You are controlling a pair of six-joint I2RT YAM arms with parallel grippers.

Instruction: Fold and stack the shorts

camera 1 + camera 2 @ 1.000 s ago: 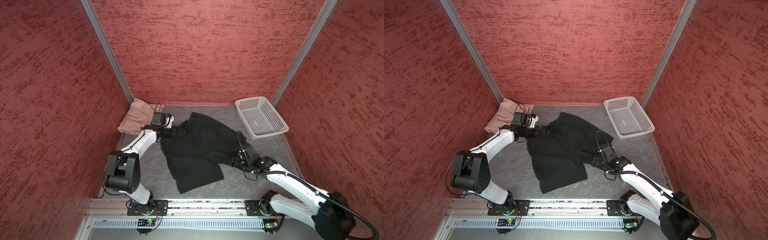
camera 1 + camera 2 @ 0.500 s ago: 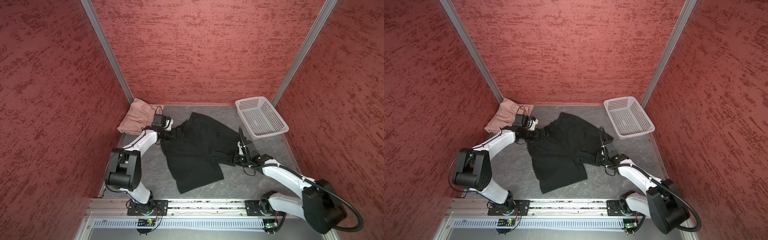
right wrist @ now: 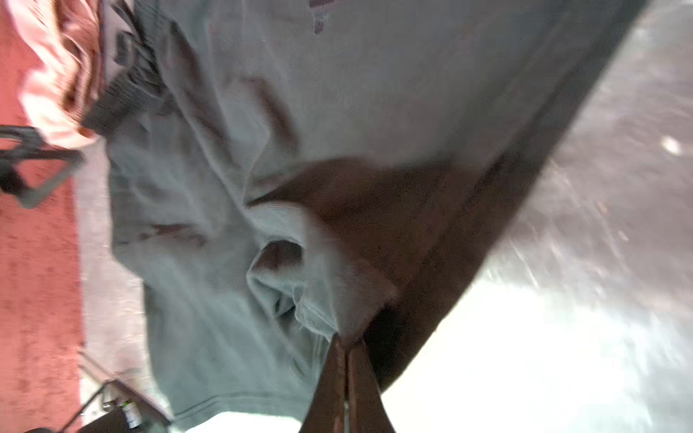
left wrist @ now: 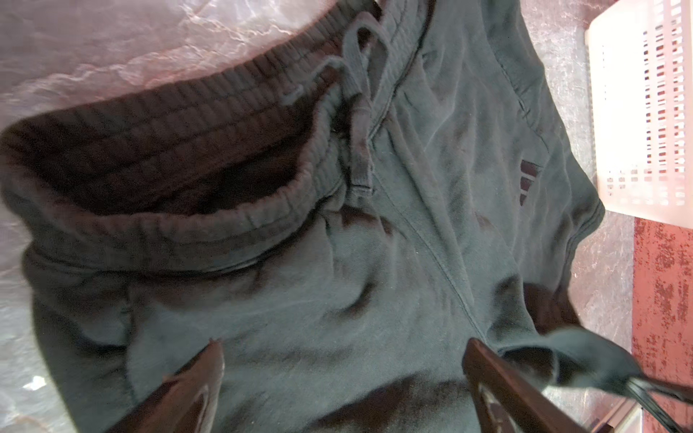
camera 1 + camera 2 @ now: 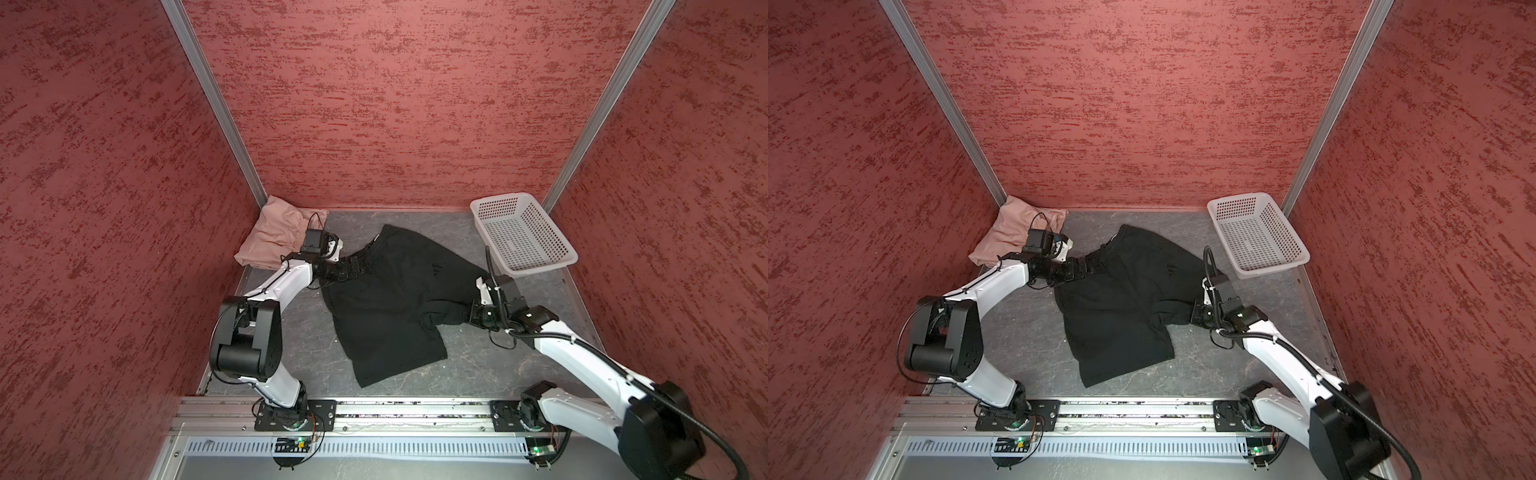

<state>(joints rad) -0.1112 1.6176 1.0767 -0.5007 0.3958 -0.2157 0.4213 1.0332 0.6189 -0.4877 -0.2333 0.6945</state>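
Note:
The black shorts (image 5: 386,299) (image 5: 1121,303) lie spread on the grey floor in both top views, waistband toward the left arm. My left gripper (image 5: 357,266) (image 5: 1090,266) (image 4: 343,348) is open, its fingers (image 4: 210,360) straddling the black fabric just below the gathered waistband (image 4: 180,165). My right gripper (image 5: 463,316) (image 5: 1185,313) (image 3: 347,343) is shut on a bunched fold of the far leg's edge. The black shorts (image 3: 262,112) rise toward its jaws. The pink shorts (image 5: 274,237) (image 5: 1009,226) (image 3: 56,67) lie folded in the back left corner.
A white perforated basket (image 5: 540,267) (image 5: 1273,267) (image 4: 645,112) stands at the back right, close to the right arm. Red walls enclose three sides. The metal rail (image 5: 395,409) with both arm bases runs along the front edge.
The right gripper has closed on the black shorts' leg edge and the fabric there has bunched up. The left arm has barely moved and stays open.

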